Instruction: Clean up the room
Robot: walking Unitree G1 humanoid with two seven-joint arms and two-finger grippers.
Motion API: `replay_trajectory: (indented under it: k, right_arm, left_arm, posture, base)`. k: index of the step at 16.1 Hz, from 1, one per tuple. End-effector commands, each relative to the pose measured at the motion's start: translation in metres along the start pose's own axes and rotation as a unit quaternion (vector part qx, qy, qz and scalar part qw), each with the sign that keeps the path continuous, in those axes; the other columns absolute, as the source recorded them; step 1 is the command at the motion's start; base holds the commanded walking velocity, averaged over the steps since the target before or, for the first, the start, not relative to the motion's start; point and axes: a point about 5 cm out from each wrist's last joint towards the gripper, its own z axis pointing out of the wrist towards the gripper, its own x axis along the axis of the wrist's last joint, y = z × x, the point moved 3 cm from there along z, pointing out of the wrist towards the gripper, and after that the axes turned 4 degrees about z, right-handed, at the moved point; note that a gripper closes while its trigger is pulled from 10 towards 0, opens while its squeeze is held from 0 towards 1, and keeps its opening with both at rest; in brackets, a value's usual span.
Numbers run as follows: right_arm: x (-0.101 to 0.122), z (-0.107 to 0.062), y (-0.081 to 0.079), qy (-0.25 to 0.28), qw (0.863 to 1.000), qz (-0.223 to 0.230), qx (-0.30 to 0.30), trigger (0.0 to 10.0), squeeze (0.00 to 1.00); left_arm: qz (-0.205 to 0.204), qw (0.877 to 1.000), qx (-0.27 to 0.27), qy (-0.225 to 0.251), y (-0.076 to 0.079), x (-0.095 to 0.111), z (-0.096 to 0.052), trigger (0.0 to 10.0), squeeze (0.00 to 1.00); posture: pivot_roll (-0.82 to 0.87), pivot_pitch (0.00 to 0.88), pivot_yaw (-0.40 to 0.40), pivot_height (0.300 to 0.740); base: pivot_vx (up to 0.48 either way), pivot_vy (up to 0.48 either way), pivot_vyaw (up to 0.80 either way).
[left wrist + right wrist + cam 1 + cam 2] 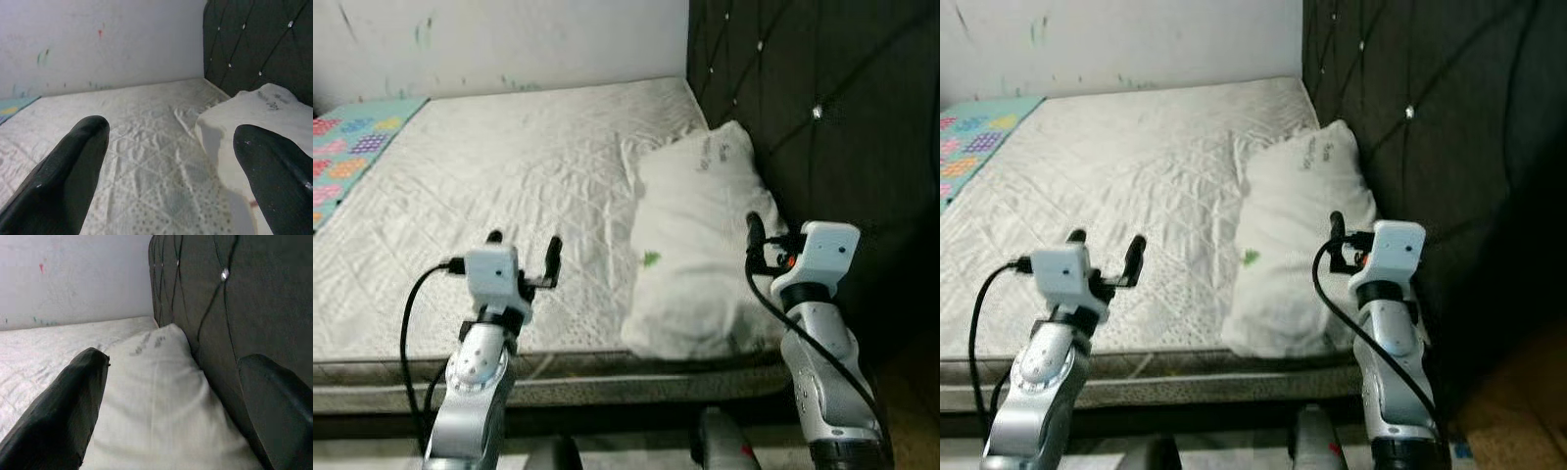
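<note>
Two grippers raised at near edge of mattress (pixel 509 166), both empty.

Head views: white pillow (pixel 700 250) lies right, against dark tufted headboard (pixel 822 108), near corner overhanging mattress edge. Left gripper (pixel 524 253) wide open. Right gripper (pixel 769 235) beside pillow's right edge.

Left wrist view: fingers (pixel 73 166) spread wide, pillow just beyond.

Right wrist view: fingers (pixel 68 401) spread wide, straddling pillow and headboard. Likely step: straighten pillow; pinch corners, it looks soft, creased, small green mark.

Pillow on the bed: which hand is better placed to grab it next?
Right, probably. The right hand hangs open at the pillow, beside the headboard; its wrist view looks straight along the pillow. The left hand, also open, hangs over bare mattress.
</note>
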Motion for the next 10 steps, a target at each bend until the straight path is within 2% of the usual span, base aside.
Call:
replay_trajectory:
  k: [1,4,7,10]
  right_arm:
    - [0.006,0.004,-0.003,0.008,1.000,0.003,0.003,10.0,0.00]
    - [0.004,0.005,-0.002,0.005,1.000,0.002,-0.001,10.0,0.00]
    - [0.001,0.005,-0.004,-0.001,1.000,0.003,-0.003,10.0,0.00]
    - [-0.003,0.002,-0.004,-0.009,1.000,-0.005,0.002,10.0,0.00]
  left_arm:
    - [-0.001,1.000,0.002,-0.005,-0.003,-0.002,0.001,10.0,0.00]
    - [-0.010,1.000,-0.001,-0.016,0.002,-0.007,0.003,10.0,0.00]
    - [-0.035,0.999,-0.019,-0.011,0.008,-0.005,0.007,10.0,0.00]
    - [-0.041,0.999,-0.025,-0.007,0.011,-0.003,0.008,10.0,0.00]
  posture:
    - [-0.26,0.000,0.137,0.711]
    - [-0.26,0.000,0.144,0.740]
    - [-0.26,0.000,0.145,0.740]
    - [-0.26,0.000,0.148,0.740]
  base:
    - [0.000,0.000,0.00]
    - [0.000,0.000,0.00]
    - [0.000,0.000,0.00]
    - [0.000,0.000,0.00]
